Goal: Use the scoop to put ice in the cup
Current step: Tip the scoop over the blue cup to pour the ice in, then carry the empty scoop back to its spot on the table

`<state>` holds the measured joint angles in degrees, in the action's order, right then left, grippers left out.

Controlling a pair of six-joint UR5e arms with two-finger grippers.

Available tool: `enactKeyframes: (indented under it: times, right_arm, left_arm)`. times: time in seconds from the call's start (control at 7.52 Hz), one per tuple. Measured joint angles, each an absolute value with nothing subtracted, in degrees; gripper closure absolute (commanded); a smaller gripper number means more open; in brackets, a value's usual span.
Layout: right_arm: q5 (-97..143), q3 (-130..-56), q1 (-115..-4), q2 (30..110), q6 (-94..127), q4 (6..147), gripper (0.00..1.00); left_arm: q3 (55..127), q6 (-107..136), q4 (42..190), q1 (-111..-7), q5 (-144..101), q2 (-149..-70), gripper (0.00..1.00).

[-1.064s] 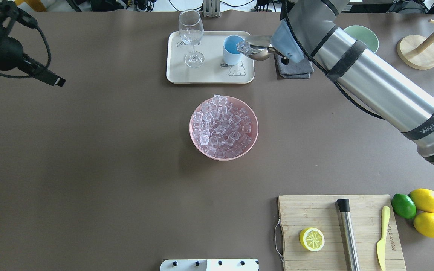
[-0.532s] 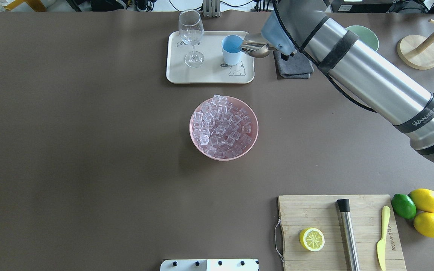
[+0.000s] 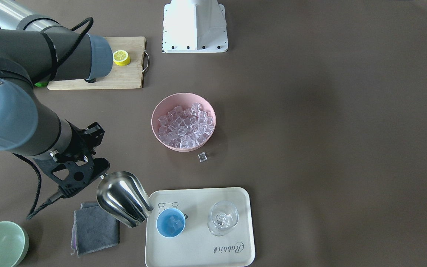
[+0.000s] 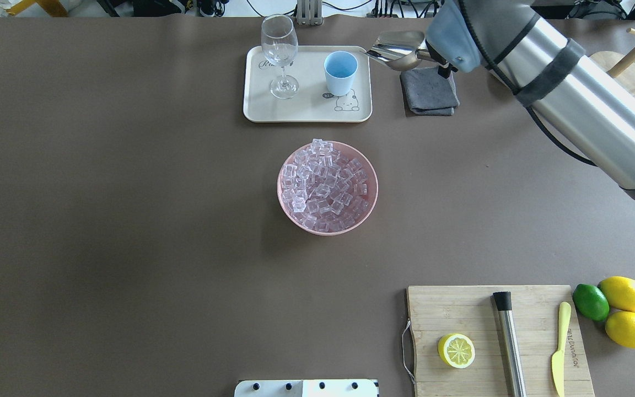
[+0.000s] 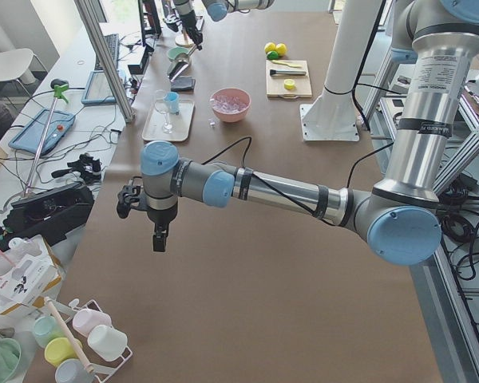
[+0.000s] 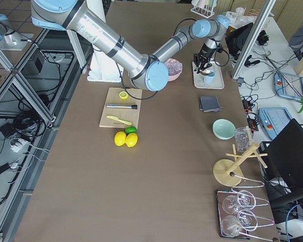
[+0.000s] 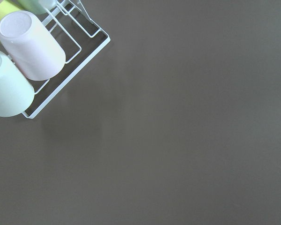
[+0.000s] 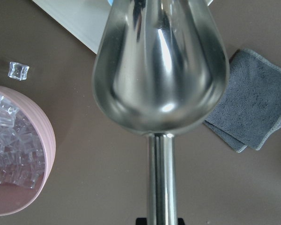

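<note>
Front-facing view: the right gripper (image 3: pixel 96 173) is clenched on the short handle of one polished steel scoop (image 3: pixel 124 198). The scoop's deep bowl hangs just beside the one light-blue round cup (image 3: pixel 163 227), over the edge of a cream rectangular tray (image 3: pixel 198 252). Clear ice cubes (image 3: pixel 175 222) lie inside the cup, a couple at least, though the exact count is unclear. One stray cube (image 3: pixel 202 157) lies on the table near the one round pink bowl (image 3: pixel 155 118), whose heap is too many to count. One clear stemmed glass (image 3: pixel 222 218) shares the tray.

Overhead view: the scoop is clear of the cup, above a folded grey cloth (image 4: pixel 430 91). One wooden cutting board (image 4: pixel 461 309) carries one lemon half, one steel rod and one yellow knife, with two lemons and one lime beside it.

Left side view: the left gripper (image 5: pixel 158 238) hangs over bare table, well apart from the tray. I cannot tell whether it is released or clenched.

Right wrist view: the scoop's bowl is empty.

Judgement: a load sits in the cup and the step in hand is moving the scoop away after tipping. A further load calls for carrying the scoop to the pink bowl, digging its mouth into the heap, then lifting it level so nothing spills
</note>
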<state>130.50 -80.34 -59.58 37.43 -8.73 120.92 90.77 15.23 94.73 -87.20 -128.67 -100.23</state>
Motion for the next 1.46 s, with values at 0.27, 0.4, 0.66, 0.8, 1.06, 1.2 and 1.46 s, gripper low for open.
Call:
enactKeyframes:
  times: [0.27,0.4,0.66,0.8,1.06,1.2,1.46]
  right_arm:
    - [131.2,-97.4,-62.8,51.5,-4.7,121.1,1.0]
    - [131.3,-104.9,-65.0,59.5,-2.1,120.4,1.0]
    - [132.0,-114.9,-69.7,77.7,4.9,113.6,1.0]
    - [133.0,-116.2,-71.8,87.2,10.2,105.0,1.0]
    - [135.8,-110.0,-74.4,98.1,19.0,86.0,1.0]
    - [136.4,-105.7,-75.3,100.6,21.8,78.4,1.0]
    - [136.8,-97.1,-75.8,102.2,24.5,67.4,1.0]
  left_arm:
    - [85.8,9.4,94.7,-87.4,-128.7,-101.3,0.01]
    - [85.3,8.6,95.0,-88.0,-128.7,-101.2,0.01]
    - [86.3,8.0,95.5,-89.5,-128.7,-99.7,0.01]
    - [86.7,7.2,95.4,-91.1,-128.7,-99.1,0.01]
    - [89.0,4.9,95.1,-93.5,-128.9,-96.6,0.01]
    - [90.0,4.6,94.5,-93.8,-129.0,-95.9,0.01]
    - [91.8,4.3,87.9,-93.8,-129.2,-95.7,0.01]
